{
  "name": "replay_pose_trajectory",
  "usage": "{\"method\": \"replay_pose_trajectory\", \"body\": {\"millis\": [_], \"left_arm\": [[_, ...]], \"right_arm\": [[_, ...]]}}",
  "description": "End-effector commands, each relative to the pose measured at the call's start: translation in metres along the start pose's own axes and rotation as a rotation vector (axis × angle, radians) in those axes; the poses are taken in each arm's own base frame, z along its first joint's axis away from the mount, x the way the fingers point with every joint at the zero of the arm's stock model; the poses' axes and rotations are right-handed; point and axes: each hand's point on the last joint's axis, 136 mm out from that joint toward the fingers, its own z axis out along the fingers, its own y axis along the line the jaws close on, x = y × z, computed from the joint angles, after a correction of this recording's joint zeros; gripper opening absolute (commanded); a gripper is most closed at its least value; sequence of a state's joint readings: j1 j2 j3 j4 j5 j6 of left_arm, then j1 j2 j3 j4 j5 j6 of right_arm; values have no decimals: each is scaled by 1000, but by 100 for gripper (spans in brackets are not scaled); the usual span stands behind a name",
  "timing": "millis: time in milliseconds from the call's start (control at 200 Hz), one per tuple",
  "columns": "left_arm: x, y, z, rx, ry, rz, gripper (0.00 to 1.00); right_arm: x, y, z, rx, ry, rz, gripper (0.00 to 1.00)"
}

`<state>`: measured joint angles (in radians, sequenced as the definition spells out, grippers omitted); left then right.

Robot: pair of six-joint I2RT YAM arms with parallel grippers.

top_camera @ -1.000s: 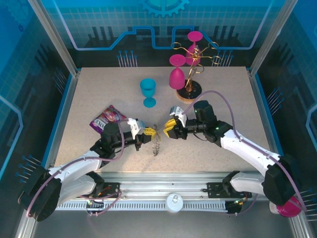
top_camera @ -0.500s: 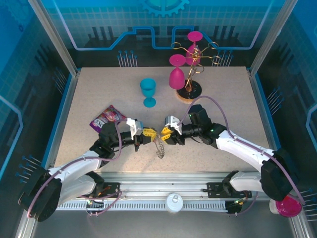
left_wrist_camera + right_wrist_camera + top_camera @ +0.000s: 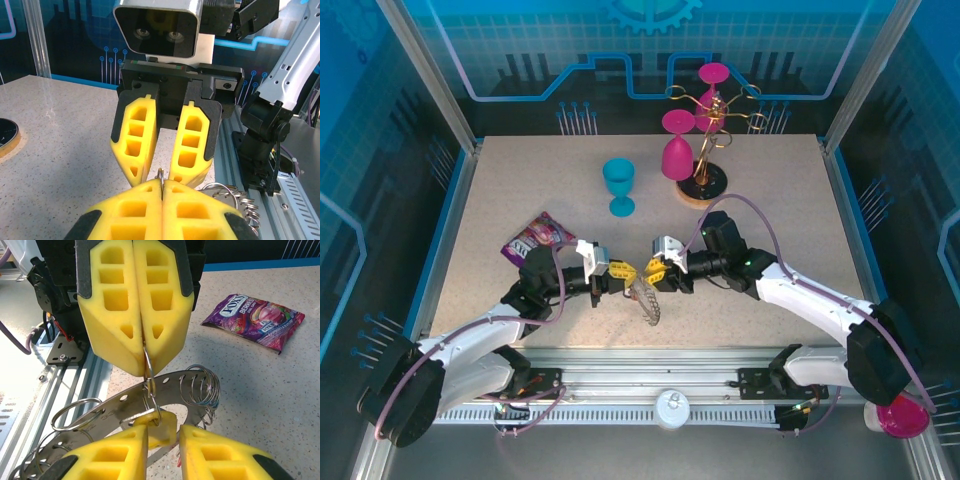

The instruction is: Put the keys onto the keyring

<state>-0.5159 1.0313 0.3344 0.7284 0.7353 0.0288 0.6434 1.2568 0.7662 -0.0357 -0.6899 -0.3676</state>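
Note:
My left gripper [image 3: 621, 272] is shut on a thin wire loop [image 3: 148, 362] of the keyring [image 3: 117, 401], a flat grey metal ring that hangs tilted below it well above the table. More wire loops [image 3: 231, 192] show to the right of the left fingers. My right gripper [image 3: 651, 272] faces the left one tip to tip. The key with the yellow head [image 3: 161, 429] sits between the right fingertips [image 3: 107, 452], and the held wire loop passes through the hole in its head. In the top view the keyring [image 3: 648, 300] dangles under both grippers.
A purple candy bag [image 3: 538, 237] lies left of the left arm. At the back stands a blue goblet [image 3: 618, 187], and two pink goblets hang upside down on a gold glass rack on a round wooden base [image 3: 704, 188]. The table's metal front rail [image 3: 650, 362] lies close below the grippers.
The right gripper has moved left until it meets the left gripper, carrying the yellow key to the held loop. The keyring has swung and now tilts down to the right.

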Motion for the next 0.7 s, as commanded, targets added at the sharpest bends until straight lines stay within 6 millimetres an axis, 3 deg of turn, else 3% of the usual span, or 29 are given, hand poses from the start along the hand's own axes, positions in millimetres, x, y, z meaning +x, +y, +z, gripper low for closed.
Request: {"method": "replay_pose_trajectory", "body": {"millis": [0,530,690], "left_arm": [[-12,-6,-1,36,-26,61,0],[-11,-5,0,35,-14,66,0],[-13,-6,1,38,-17,69,0]], "right_arm": [[-15,9,-3,-33,-33,-40,24],[-17,12,-1,-55,-48,-35,19],[-18,11,1,-59,-49,-27,8]]}}
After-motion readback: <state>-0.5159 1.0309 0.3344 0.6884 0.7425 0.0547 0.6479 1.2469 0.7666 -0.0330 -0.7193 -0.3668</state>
